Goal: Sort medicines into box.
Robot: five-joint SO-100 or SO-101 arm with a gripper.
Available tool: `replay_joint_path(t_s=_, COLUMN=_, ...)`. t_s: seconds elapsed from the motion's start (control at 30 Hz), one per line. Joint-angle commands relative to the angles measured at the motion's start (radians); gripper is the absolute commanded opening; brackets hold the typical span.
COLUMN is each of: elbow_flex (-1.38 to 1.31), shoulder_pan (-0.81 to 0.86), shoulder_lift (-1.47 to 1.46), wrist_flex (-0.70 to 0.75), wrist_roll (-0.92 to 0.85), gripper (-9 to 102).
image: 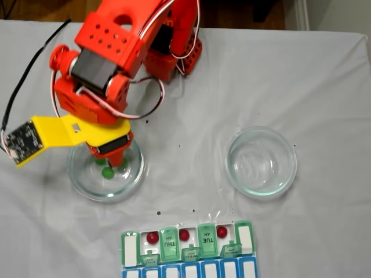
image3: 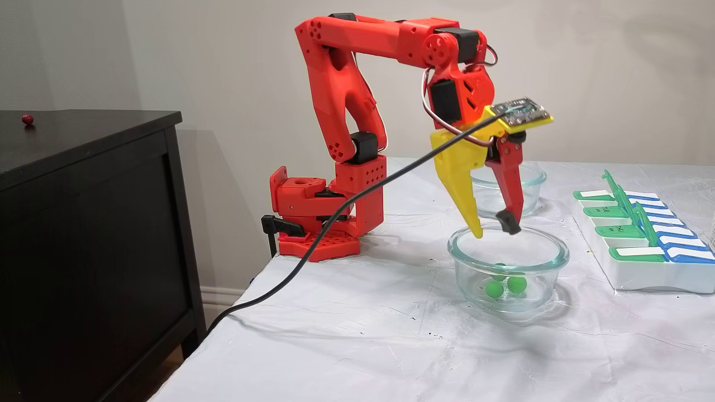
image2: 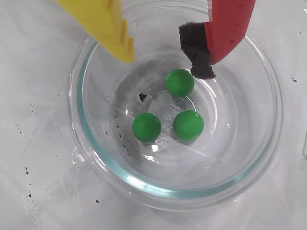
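Three green medicines (image2: 179, 82) (image2: 146, 126) (image2: 188, 124) lie on the bottom of a clear glass dish (image2: 79, 96). My gripper (image2: 165, 64) hangs open just above the dish's rim, yellow finger on one side and red finger with a black foam pad (image2: 199, 52) on the other, holding nothing. The side fixed view shows the fingertips (image3: 477, 233) level with the rim, over the green pills (image3: 494, 288). The box (image: 168, 243) lies at the table's near edge in the top fixed view, with three dark red medicines (image: 152, 237) (image: 184, 234) (image: 222, 232) in open cells between its green lids.
A second glass dish (image: 232, 168) stands empty to the right in the top fixed view. The arm's base (image3: 313, 223) sits at the table's back edge, with a black cable (image3: 335, 218) trailing off. A dark cabinet (image3: 84, 223) beside the table carries one red ball (image3: 27, 119).
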Motion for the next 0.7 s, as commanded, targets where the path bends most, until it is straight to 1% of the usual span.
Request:
replay_joint_path(t_s=0.0, elbow_flex=-0.071, shoulder_pan=-0.012, shoulder_lift=-0.031, wrist_flex=-0.002, wrist_roll=-0.009, gripper=20)
replay_joint_path(t_s=0.3, elbow_flex=-0.071, shoulder_pan=-0.043, shoulder_lift=-0.069, wrist_flex=-0.015, wrist_roll=0.028, gripper=21)
replay_joint_path(t_s=0.43, elbow_flex=-0.063, shoulder_pan=-0.067, shoulder_lift=-0.092, wrist_flex=-0.064, wrist_roll=0.074, gripper=21)
replay_joint_path(t_s=0.67, elbow_flex=-0.075, shoulder_pan=-0.078, shoulder_lift=-0.118, wrist_flex=-0.087, wrist_roll=0.101, gripper=21)
